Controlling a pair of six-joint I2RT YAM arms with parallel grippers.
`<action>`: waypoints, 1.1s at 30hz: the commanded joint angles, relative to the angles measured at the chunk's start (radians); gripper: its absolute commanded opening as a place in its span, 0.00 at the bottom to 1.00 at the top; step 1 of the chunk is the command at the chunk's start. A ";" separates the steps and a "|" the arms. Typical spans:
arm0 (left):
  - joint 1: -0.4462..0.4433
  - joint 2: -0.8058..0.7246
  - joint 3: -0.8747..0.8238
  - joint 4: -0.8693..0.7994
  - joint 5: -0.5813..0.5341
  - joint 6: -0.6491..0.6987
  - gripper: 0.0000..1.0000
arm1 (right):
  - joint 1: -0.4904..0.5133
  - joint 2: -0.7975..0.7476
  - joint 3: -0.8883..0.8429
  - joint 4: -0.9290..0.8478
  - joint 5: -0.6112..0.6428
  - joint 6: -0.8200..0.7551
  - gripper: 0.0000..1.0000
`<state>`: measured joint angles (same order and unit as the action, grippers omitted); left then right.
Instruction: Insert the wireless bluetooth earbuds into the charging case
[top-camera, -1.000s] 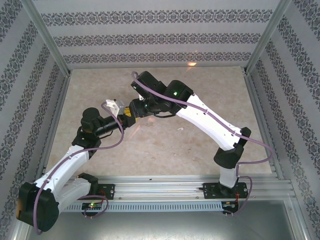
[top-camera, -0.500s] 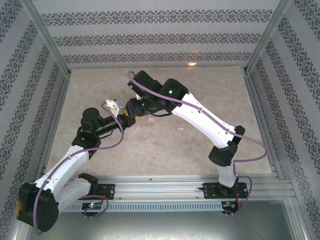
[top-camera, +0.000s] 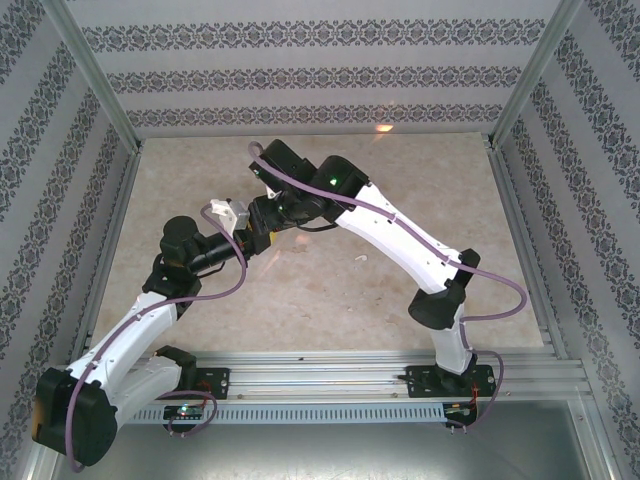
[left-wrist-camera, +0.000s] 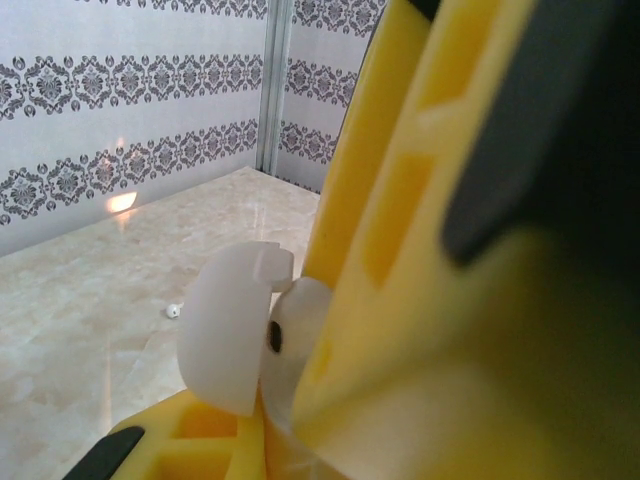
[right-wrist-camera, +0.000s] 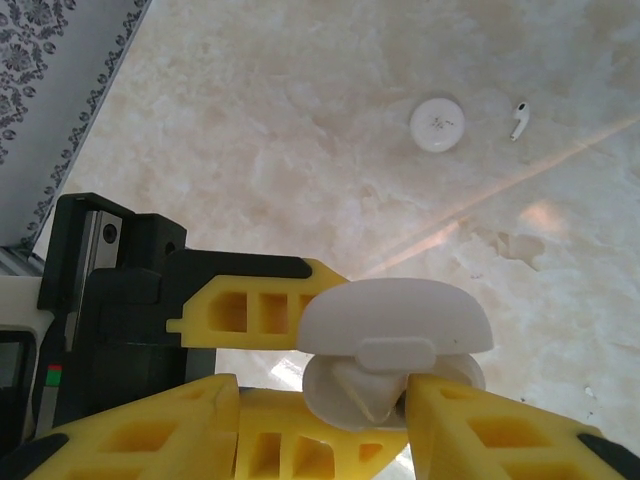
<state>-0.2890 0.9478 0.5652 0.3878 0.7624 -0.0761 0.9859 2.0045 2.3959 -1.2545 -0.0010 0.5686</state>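
Note:
The white charging case (right-wrist-camera: 400, 318) hangs in the air with its lid open, and my left gripper (top-camera: 248, 224) is shut on its base. The left gripper's yellow fingers (right-wrist-camera: 250, 303) reach in from the left in the right wrist view. My right gripper (right-wrist-camera: 320, 400) is right at the case, jaws apart on either side of the base, with one fingertip touching its right rim. A pale wedge-shaped piece sits in the base (right-wrist-camera: 375, 392). One earbud (right-wrist-camera: 519, 118) lies loose on the table; the earbud (top-camera: 361, 259) is also in the top view. The case (left-wrist-camera: 232, 330) is half hidden behind a blurred yellow finger (left-wrist-camera: 400, 200).
A round white disc-like case (right-wrist-camera: 437, 124) lies on the marble tabletop next to the loose earbud. Patterned walls with metal frame posts (top-camera: 100, 90) close the table in on three sides. The arms' bases stand on a rail (top-camera: 330, 365) at the near edge.
The right arm has slid a little to the left, opening its gripper slightly wider at the held case. The left arm has stayed put.

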 joint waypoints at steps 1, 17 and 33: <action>-0.016 -0.003 -0.014 0.041 0.019 -0.014 0.00 | 0.000 0.027 0.032 -0.025 -0.026 -0.028 0.47; -0.015 0.021 0.002 0.047 0.065 -0.013 0.00 | 0.008 -0.071 0.031 0.027 -0.042 -0.123 0.47; -0.074 0.048 -0.056 0.087 0.053 -0.082 0.00 | -0.285 -0.456 -0.622 0.347 -0.167 -0.046 0.45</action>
<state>-0.3252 0.9962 0.5327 0.4339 0.8253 -0.1360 0.7910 1.5654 1.8866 -0.9623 -0.1219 0.4679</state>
